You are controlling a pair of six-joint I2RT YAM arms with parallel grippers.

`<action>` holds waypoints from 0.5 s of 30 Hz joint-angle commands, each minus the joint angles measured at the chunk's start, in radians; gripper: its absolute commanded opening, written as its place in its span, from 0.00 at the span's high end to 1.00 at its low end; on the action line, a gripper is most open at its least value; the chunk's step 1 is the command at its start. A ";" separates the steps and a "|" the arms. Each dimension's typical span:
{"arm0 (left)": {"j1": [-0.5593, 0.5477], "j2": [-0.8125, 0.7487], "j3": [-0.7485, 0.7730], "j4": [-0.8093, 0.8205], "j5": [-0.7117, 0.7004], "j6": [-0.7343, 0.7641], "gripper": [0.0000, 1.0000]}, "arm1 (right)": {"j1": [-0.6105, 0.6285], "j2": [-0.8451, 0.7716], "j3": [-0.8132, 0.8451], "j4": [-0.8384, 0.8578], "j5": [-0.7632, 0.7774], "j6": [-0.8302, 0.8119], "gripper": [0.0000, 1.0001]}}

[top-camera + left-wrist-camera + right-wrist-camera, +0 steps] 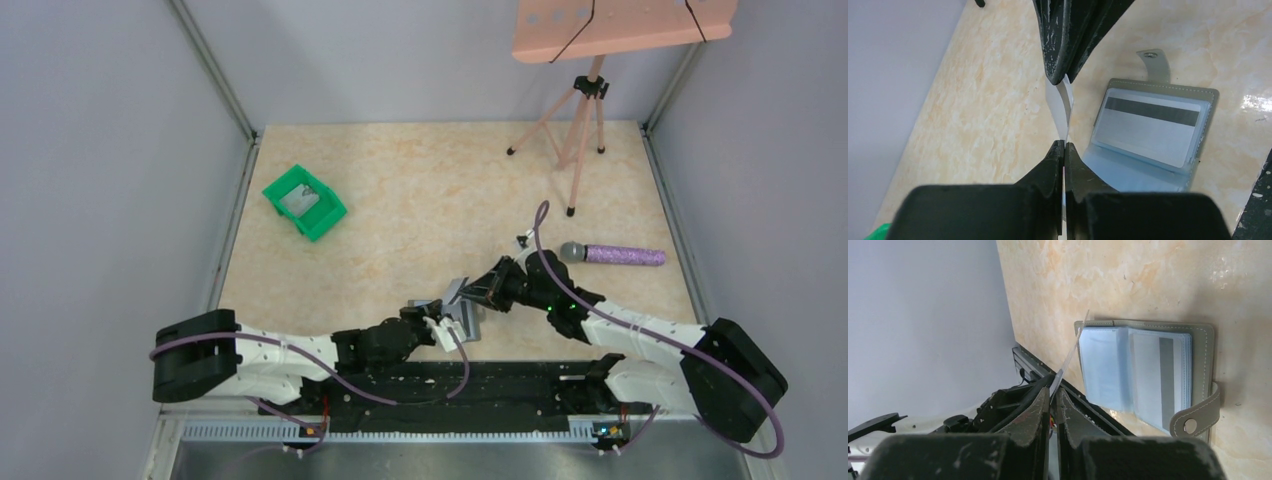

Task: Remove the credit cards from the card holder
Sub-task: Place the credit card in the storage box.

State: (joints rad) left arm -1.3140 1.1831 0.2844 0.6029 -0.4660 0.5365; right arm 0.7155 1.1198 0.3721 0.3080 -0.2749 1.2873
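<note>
The card holder lies open on the table by the front edge, and a card with a dark stripe shows in its clear sleeve. It also shows in the right wrist view as the card holder, snap tab to the right. A thin white credit card hangs edge-on above the holder's back edge. My left gripper is shut on its near end. My right gripper is shut on the other end of the credit card. From above, the left gripper and right gripper meet over the holder.
A green plastic bin stands at the back left with something grey inside. A purple-handled microphone lies to the right. A pink tripod stands at the back right. A black rail runs along the front edge, just in front of the holder.
</note>
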 commanded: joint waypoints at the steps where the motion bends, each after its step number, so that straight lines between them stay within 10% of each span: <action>1: -0.004 -0.043 0.036 0.044 -0.075 -0.101 1.00 | -0.021 -0.042 -0.014 0.034 -0.035 -0.038 0.88; 8: 0.026 -0.100 0.139 -0.186 -0.117 -0.391 1.00 | -0.034 -0.230 0.017 -0.116 0.038 -0.171 0.53; 15: 0.159 -0.157 0.242 -0.397 0.111 -0.663 1.00 | -0.034 -0.426 0.009 -0.229 0.150 -0.336 0.51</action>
State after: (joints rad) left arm -1.2144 1.0737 0.4614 0.3286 -0.4976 0.0723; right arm 0.6907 0.7746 0.3668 0.1444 -0.2047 1.0870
